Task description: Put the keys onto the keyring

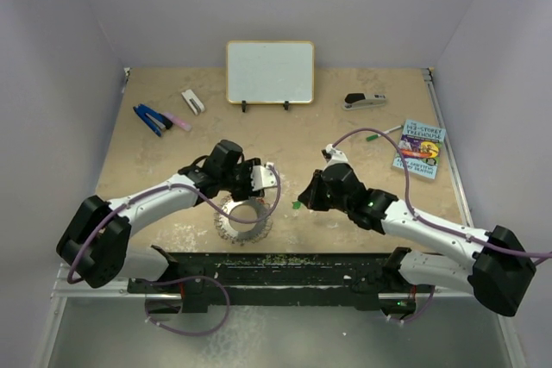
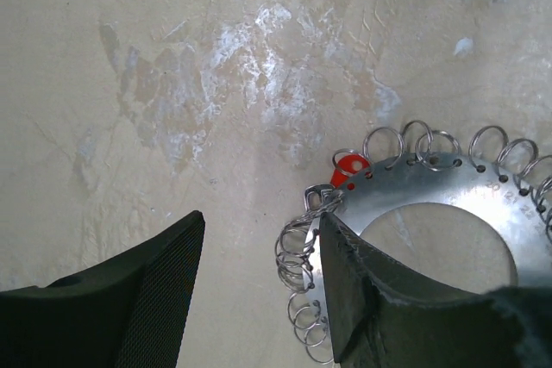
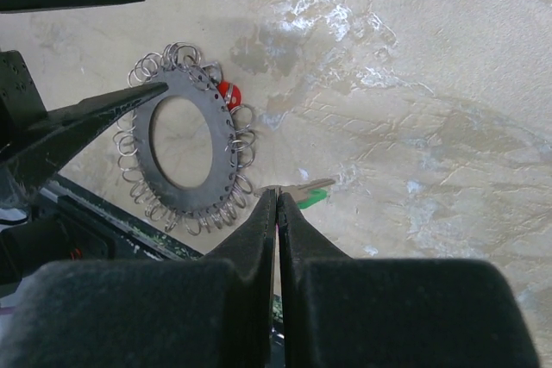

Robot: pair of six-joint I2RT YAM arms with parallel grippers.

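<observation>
**Showing the left pincer (image 1: 263, 180) spread at the keyring (image 1: 233, 223) and the right pincer (image 1: 302, 199) pressed together at a key**

Top view: the keyring, a flat silver plate fringed with small wire loops, lies on the tan tabletop (image 1: 164, 84) just ahead of the arm bases, nearer the left arm. The left pincer sits over its far rim. The right pincer points toward it from the right, with the green-headed key (image 1: 296, 205) at its tip, near the ring but apart from it. A whiteboard (image 1: 270, 71) stands at the far edge. A stapler (image 1: 364, 101), a green-capped pen (image 1: 377, 136) and a book (image 1: 420, 149) lie to the far right.

Left wrist view: the fingers (image 2: 129, 299) stand apart. One overlaps the ring's plate at its rim and the other is over bare tabletop, with a few rim loops between them. Contact with the ring cannot be told. The red-headed key (image 2: 349, 168) lies at the rim among the loops, its head partly covered by the plate's edge. Whether it is threaded cannot be told.

Right wrist view: the closed fingertips (image 3: 266, 213) meet the metal blade of the green-headed key, whose head points right. Whether the blade is actually pinched cannot be told.
</observation>
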